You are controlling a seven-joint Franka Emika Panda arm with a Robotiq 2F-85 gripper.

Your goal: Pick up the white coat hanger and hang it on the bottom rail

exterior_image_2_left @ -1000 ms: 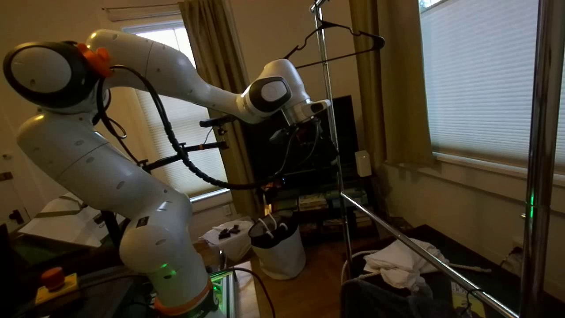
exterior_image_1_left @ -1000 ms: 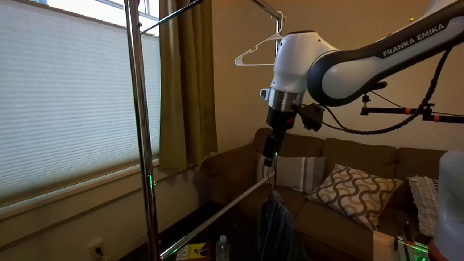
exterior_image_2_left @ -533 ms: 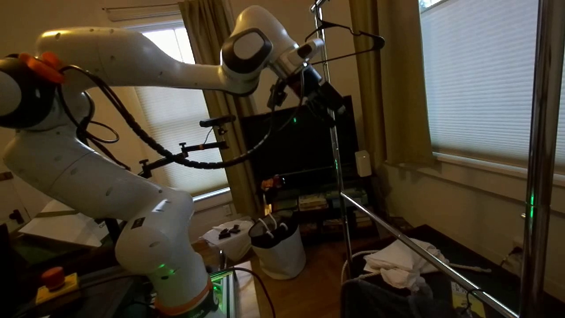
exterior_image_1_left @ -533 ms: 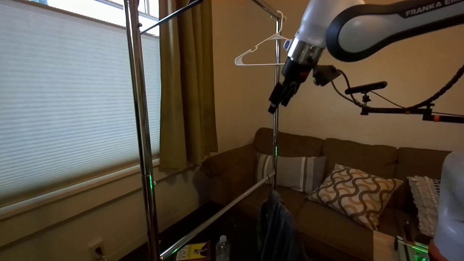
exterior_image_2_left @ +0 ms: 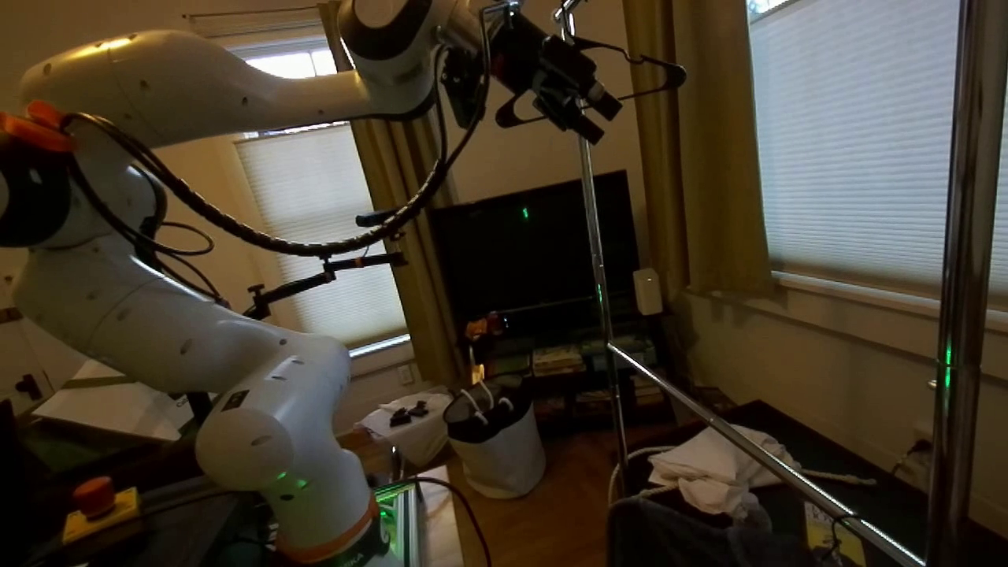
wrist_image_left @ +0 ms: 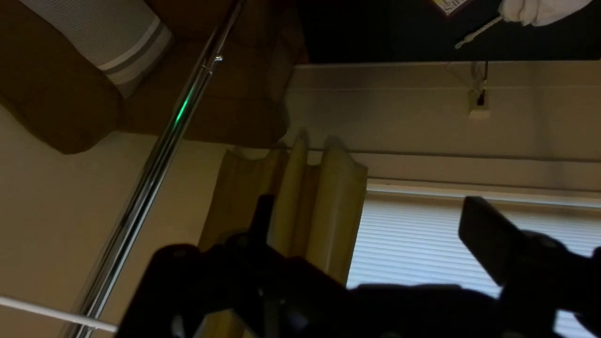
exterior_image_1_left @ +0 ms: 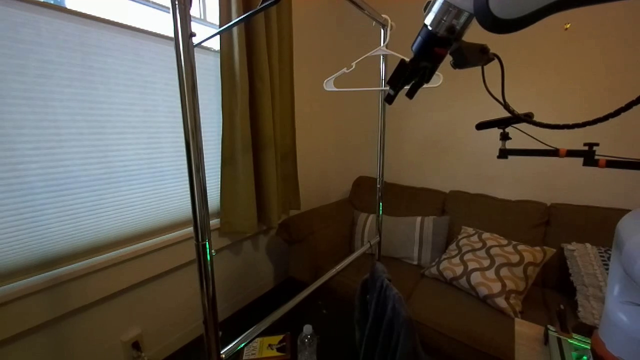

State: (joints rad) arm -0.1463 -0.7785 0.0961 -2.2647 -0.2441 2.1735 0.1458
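Note:
The white coat hanger (exterior_image_1_left: 356,89) hangs from the rack's upper crossbar at its far end in an exterior view. Part of its thin white bar (wrist_image_left: 44,310) shows at the lower left of the wrist view. My gripper (exterior_image_1_left: 400,95) overlaps the hanger's lower bar in that exterior view, tilted downward; touching cannot be told. In an exterior view my gripper (exterior_image_2_left: 597,118) shows two spread fingers; in the wrist view my gripper (wrist_image_left: 368,202) has nothing between them. The bottom rail (exterior_image_1_left: 300,298) runs low across the rack, far below my gripper; it also shows in an exterior view (exterior_image_2_left: 732,438).
Chrome uprights (exterior_image_1_left: 194,150) (exterior_image_2_left: 957,315) (wrist_image_left: 155,162) stand at the rack's ends. A black hanger (exterior_image_2_left: 671,76) hangs on the upper crossbar. Dark cloth (exterior_image_1_left: 382,310) hangs at the bottom rail's far end. A sofa (exterior_image_1_left: 420,200) stands behind. A camera arm (exterior_image_1_left: 535,153) juts in.
My gripper has risen from near the bottom rail's far end to the white hanger's lower bar, tilting as it rises. The hanger and rack have not visibly moved.

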